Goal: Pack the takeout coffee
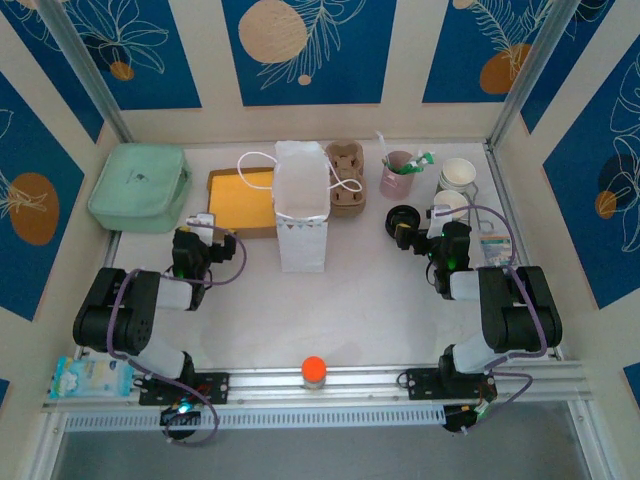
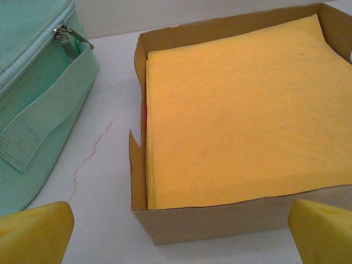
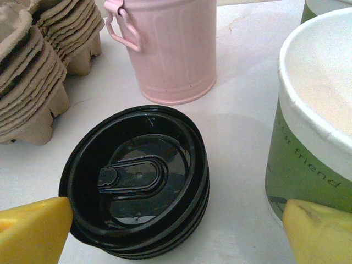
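Note:
The takeout coffee is out of view. A stack of black plastic lids [image 1: 402, 218] [image 3: 137, 181] lies on the white table. My right gripper [image 1: 417, 226] [image 3: 179, 231] stands open just before the stack, one yellow fingertip [image 3: 33, 231] on each side, touching nothing. A lidless green cup [image 3: 308, 137] with a white rim stands right of the lids. My left gripper [image 1: 204, 222] [image 2: 181, 231] is open and empty at the near wall of a cardboard box [image 2: 220, 217] of yellow napkins [image 2: 242, 104]. An open white paper bag [image 1: 301, 215] stands upright mid-table.
Stacked pulp cup carriers [image 1: 345, 180] [image 3: 33, 71] and a pink cup with straws [image 1: 398, 175] [image 3: 170, 49] stand at the back. Two lidless green cups [image 1: 457, 178] sit back right. A mint fabric bag [image 1: 140, 187] [image 2: 33, 110] lies back left. An orange-capped item [image 1: 314, 370] sits at the front rail.

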Robot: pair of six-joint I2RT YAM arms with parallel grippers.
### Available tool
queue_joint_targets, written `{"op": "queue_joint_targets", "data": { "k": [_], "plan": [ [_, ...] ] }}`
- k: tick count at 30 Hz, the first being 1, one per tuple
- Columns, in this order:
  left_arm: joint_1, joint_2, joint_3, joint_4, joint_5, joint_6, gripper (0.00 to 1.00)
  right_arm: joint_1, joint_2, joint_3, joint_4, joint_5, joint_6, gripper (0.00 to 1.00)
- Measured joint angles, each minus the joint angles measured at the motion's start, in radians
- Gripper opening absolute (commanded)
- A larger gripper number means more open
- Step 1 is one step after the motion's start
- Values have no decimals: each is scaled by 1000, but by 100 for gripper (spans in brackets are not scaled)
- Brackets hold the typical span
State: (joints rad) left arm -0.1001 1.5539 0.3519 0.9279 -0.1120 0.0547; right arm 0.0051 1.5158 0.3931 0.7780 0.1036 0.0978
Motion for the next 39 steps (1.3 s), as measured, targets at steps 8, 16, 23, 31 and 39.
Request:
{"op": "queue_joint_targets", "data": {
  "k": [8, 16, 23, 31, 39],
  "plan": [
    [0, 0, 0, 0, 0, 0, 100, 0, 0, 0, 0, 0, 0, 99],
    [0, 0, 0, 0, 0, 0, 100, 0, 0, 0, 0, 0, 0, 99],
    [13, 0, 1, -1, -1, -8, 100, 0, 0, 0, 0, 0, 0, 99],
    [13, -56, 16, -98, -68, -31, 95, 91, -123, 60, -175, 4, -60, 99],
    [-21, -351, 127, -381, -178, -107, 97, 194, -407, 212, -499, 77, -8, 99]
  ]
}}
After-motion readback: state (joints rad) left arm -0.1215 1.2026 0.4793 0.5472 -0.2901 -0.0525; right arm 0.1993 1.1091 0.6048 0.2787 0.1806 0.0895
